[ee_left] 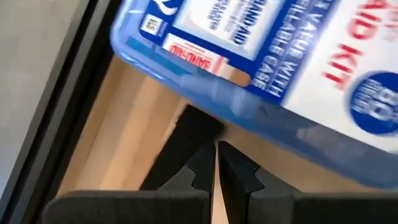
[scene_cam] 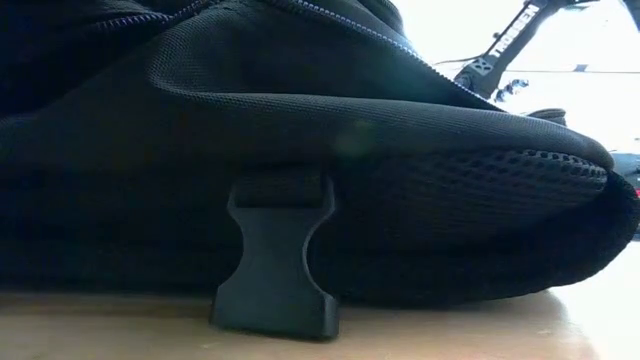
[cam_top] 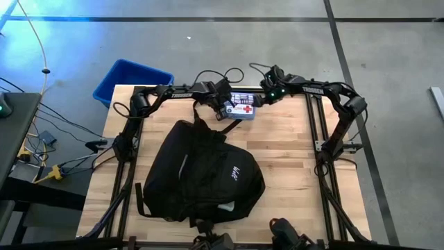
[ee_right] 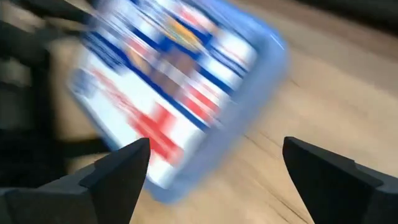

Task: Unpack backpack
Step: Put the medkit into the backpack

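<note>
Right gripper (ee_right: 214,168), jaws spread wide and holding nothing, hovers by the blue first aid kit (cam_top: 241,108) at upper centre of the table (cam_top: 291,160). Left gripper (ee_left: 216,163), pinched shut and empty, sits beside it. Backpack (cam_top: 201,173) lies centre, below.

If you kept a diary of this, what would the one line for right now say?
left pincer: shut, beside first aid kit | right pincer: open, facing kit | backpack: on table, kit outside it
</note>
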